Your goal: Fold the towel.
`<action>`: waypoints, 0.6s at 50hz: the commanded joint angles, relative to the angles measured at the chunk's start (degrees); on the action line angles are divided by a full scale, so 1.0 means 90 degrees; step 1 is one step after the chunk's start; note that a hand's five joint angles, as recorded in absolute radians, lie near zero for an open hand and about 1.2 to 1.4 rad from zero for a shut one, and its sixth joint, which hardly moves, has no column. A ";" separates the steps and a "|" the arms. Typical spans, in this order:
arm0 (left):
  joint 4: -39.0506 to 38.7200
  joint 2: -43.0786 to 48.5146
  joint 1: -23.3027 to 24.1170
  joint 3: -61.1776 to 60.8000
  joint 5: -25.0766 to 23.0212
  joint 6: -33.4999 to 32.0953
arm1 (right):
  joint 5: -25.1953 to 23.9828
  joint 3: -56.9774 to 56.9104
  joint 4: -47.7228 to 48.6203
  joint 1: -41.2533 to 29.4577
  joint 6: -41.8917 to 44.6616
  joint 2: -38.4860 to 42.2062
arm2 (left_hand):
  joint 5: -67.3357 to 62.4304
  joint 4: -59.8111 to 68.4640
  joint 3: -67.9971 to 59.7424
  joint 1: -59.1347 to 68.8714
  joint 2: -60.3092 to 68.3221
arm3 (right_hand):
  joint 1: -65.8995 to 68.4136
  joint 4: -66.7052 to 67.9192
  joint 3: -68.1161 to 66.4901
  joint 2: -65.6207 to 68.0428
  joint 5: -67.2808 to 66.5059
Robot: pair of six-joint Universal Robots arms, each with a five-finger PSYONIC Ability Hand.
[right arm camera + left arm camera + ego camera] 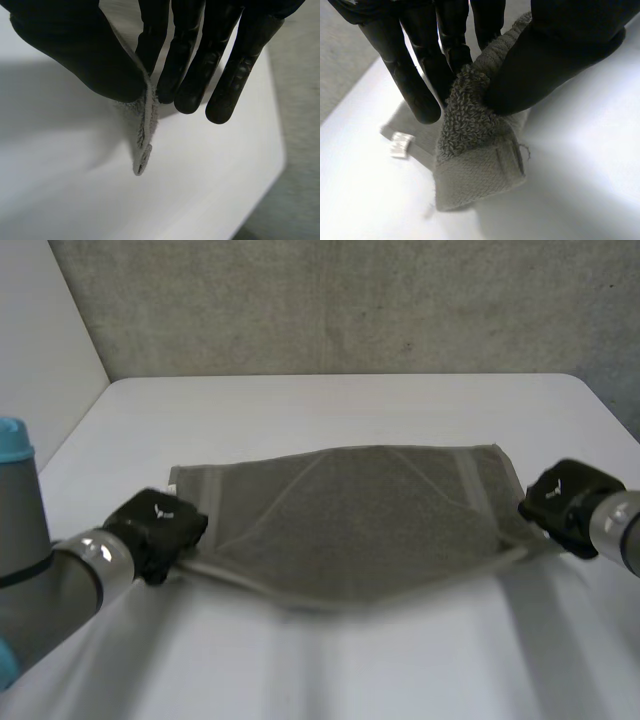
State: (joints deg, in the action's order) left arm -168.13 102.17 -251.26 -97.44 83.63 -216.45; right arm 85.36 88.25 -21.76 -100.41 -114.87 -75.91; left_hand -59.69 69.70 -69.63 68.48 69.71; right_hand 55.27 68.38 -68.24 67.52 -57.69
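Head view: the grey towel (370,520) lies spread across the middle of the white surface (330,400), its long side running from one hand to the other. The left hand (158,520) sits at the towel's near left corner, and the right hand (562,496) at its near right corner. Between them the near edge sags toward the camera in a shallow point, and a second layer shows over the middle of the cloth. A grey wall (350,300) stands behind the far edge of the surface.

Left wrist view: the left hand (555,55) is clamped on the towel (475,165). Its thumb presses a bunched corner of the terry cloth against the fingers (415,85), which are nearly straight and point down toward the surface (580,165). The hemmed end of the corner hangs below the pinch, clear of the surface. Just beside it, on another part of the towel lying flat under the fingertips, is a small white label (401,144).

Right wrist view: the right hand (85,55) also pinches the towel (142,135). A thin edge of cloth is caught between the thumb and the nearest of the straight fingers (190,75), and a short tip of it hangs free below the grip, over the surface (200,190).
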 commanded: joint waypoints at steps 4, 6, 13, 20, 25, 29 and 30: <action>-0.1593 0.1988 -0.0011 0.1803 0.0044 0.0047 | 0.0516 -0.1270 0.2544 -0.0396 -0.0596 0.1862 | -0.1146 0.1144 -0.1152 0.1280 0.1143 | 0.2748 0.1291 -0.1307 0.1387 -0.1367; -0.1798 0.2271 -0.0011 0.2125 0.0053 0.0056 | 0.0564 -0.1524 0.2837 -0.0484 -0.0625 0.2184 | -0.1146 0.1144 -0.1152 0.1280 0.1143 | 0.2748 0.1291 -0.1307 0.1387 -0.1367; -0.2306 0.3587 0.0037 0.3665 0.0131 0.0037 | 0.0623 -0.2548 0.4173 -0.0621 -0.0596 0.3461 | -0.1146 0.1144 -0.1152 0.1280 0.1143 | 0.2748 0.1291 -0.1307 0.1387 -0.1367; -0.2325 0.4419 0.0047 0.4664 0.0415 0.0008 | 0.0623 -0.3302 0.4722 -0.0631 -0.0528 0.4274 | -0.1146 0.1144 -0.1152 0.1280 0.1143 | 0.2748 0.1291 -0.1307 0.1387 -0.1367; -0.2355 0.4820 0.0047 0.5152 0.0444 0.0008 | 0.0623 -0.4015 0.4829 -0.0631 -0.0352 0.4879 | -0.1146 0.1144 -0.1152 0.1280 0.1143 | 0.2748 0.1291 -0.1307 0.1387 -0.1367; -0.2393 0.5044 0.0047 0.5406 0.0415 0.0008 | 0.0594 -0.4540 0.4849 -0.0631 -0.0254 0.5250 | -0.0495 0.0494 -0.0502 0.0630 0.0493 | 0.2748 0.1291 -0.1307 0.1387 -0.1367; -0.2432 0.5102 0.0047 0.5464 0.0424 0.0008 | 0.0555 -0.4648 0.4859 -0.0631 -0.0254 0.5328 | 0.0413 -0.0414 0.0406 -0.0278 -0.0415 | 0.1311 -0.0146 0.0130 -0.0050 0.0069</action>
State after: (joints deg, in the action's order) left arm -189.35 145.36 -250.83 -51.31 87.49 -216.39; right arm 90.91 52.48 21.81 -106.11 -118.17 -32.29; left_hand -58.13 67.97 -68.02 68.17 68.00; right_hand 55.27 68.38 -68.24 67.52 -57.70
